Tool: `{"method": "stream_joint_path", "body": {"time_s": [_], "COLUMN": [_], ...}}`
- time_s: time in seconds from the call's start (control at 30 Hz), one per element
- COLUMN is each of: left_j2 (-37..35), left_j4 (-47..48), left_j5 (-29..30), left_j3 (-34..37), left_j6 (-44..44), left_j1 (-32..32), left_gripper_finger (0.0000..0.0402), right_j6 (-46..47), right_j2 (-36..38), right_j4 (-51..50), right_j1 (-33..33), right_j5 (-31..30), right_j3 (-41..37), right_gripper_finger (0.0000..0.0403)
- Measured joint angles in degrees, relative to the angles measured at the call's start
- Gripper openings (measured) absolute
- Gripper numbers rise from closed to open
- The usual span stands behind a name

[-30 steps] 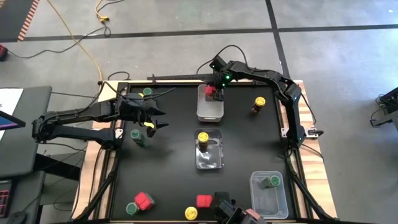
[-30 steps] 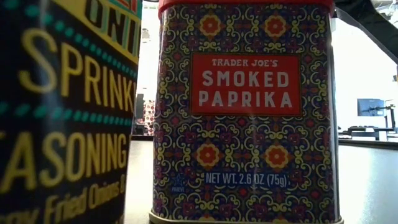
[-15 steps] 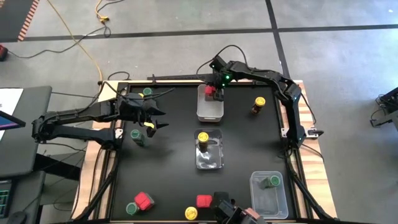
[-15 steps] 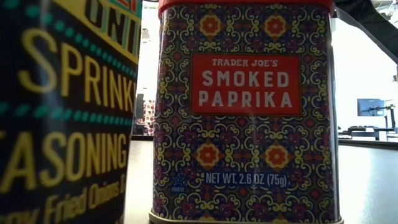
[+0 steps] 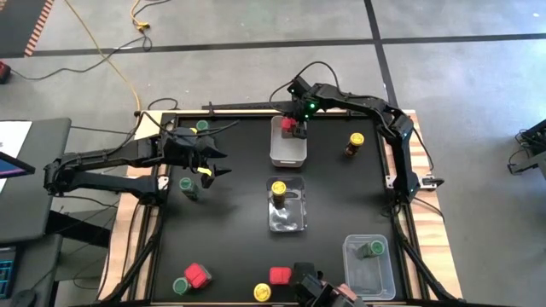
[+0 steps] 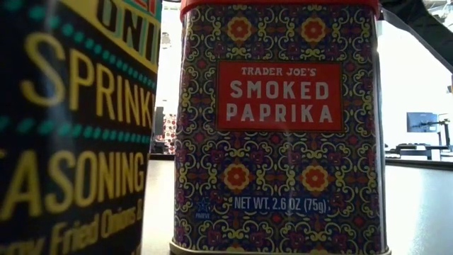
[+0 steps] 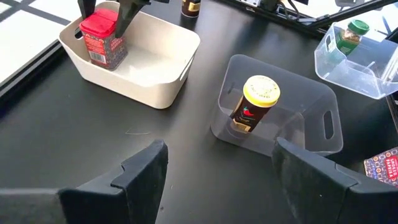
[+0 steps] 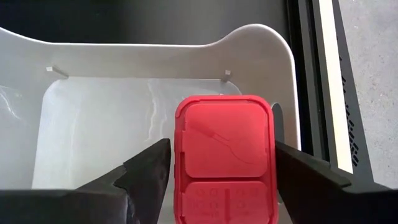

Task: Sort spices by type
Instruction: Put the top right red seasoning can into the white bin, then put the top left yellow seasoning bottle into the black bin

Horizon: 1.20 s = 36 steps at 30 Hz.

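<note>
Two tins [image 6: 276, 127] blocking low view, cables [image 5: 102, 51]

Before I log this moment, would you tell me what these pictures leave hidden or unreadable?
- Low view: the paprika tin and a dark seasoning container fill the frame, hiding nearly all of the table.
- High view: spice labels are too small to read, and the left gripper hides whatever lies beneath it.
- Right wrist view: the red lid between the right gripper hides the tin's base, so contact with the white bin is unclear.
</note>
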<state>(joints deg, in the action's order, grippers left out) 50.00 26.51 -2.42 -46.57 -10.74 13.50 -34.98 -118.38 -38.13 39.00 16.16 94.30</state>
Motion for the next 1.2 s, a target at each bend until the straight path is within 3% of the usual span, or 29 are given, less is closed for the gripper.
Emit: {"method": "stream_joint_path", "body": {"time_s": [0.37,0.63,0.83,1.2], "left_j2": [0.0,0.0,0.0,0.0], "left_j4": [0.0,0.0,0.0,0.0], "left_j5": [0.0,0.0,0.0,0.0], "left_j3": [0.0,0.0,0.0,0.0], "left_j6": [0.0,0.0,0.0,0.0], "left_j1": [0.0,0.0,0.0,0.0], "left_gripper_finger": [0.0276,0.0276,0.0276,0.0276], "right_j6": [0.0,0.5,0.8,20.5], "right_j2": [0.0,0.1,0.1,0.1], "right_j4": [-1.1,-4.3,-12.3,-25.6], "right_j1": [0.0,0.0,0.2,3.3], "right_j5": [0.0,0.0,0.0,1.1], "right_j3": [0.5,5.6,11.5,16.3], "right_gripper_finger": [0.0297,0.0297,0.0297,0.0297]}}
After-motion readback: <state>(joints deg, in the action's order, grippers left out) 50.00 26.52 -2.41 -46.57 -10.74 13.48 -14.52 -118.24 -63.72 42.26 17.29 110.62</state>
